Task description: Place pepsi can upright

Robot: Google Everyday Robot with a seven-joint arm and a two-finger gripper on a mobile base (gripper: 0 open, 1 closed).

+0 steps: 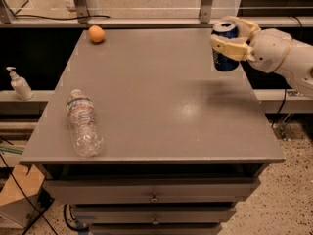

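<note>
We see the hand (226, 35) clamped around the pepsi can (226, 61), holding it upright at the surface's (161, 97) far right edge. A water bottle (84, 124) lies front left; an orange (96, 34) sits back left.

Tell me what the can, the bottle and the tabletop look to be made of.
Can: likely aluminium, glossy blue print with a silvery top rim. The gripper holds it at the right rear edge of the tabletop, jaws shut on it. Bottle: clear ribbed plastic, lying on its side. Tabletop: smooth grey with a soft sheen, perhaps painted metal or laminate.
</note>
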